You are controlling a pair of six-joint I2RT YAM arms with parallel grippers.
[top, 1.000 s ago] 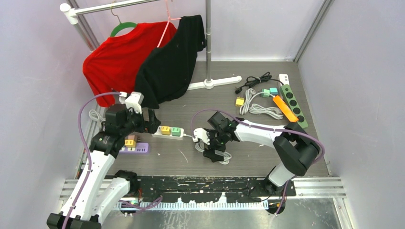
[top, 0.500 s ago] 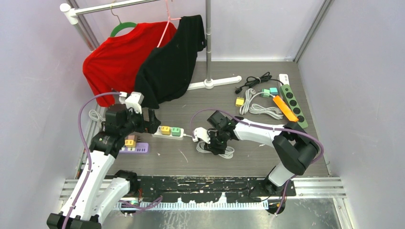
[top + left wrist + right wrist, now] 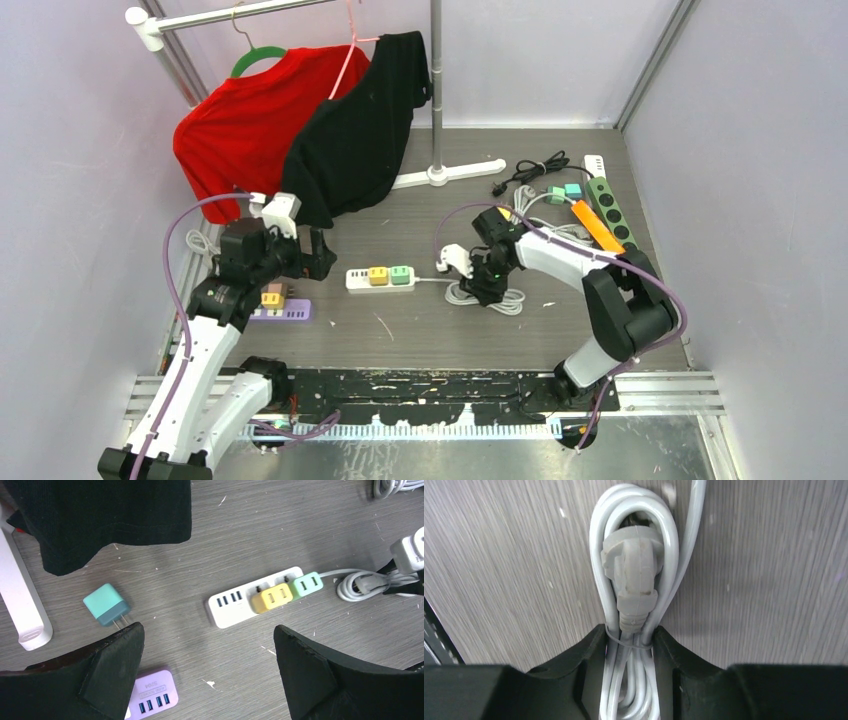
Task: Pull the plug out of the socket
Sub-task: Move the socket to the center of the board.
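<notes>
My right end effector (image 3: pixel 629 636) is clamped on the tied cord (image 3: pixel 597 555). Its fingers (image 3: pixel 586 660) pinch the bundle just below the grey plug (image 3: pixel 634 575) tucked inside the loop. In the top view that coil sits right of centre, and a single strand runs left from it into the white strip (image 3: pixel 358 279) at mid-frame.

The yellow plug (image 3: pixel 377 275) and green plug (image 3: pixel 400 273) are both seated in the strip, touching side by side on its right half.

My left end effector (image 3: pixel 318 256) hangs left of the strip with its fingers (image 3: pixel 112 655) spread wide, gripping nothing.

Its wrist view shows clutter close by:
- A teal charger (image 3: pixel 106 604) lies on the bench (image 3: pixel 300 530) just beside the left finger.
- A purple strip (image 3: pixel 150 700) is at the lower left.
- A black shirt (image 3: pixel 100 515) drapes over the upper left.
- A white bar (image 3: pixel 22 615) runs along the left edge.

A red shirt (image 3: pixel 235 130) hangs behind, and a green strip (image 3: pixel 612 215) lies at the upper right.
</notes>
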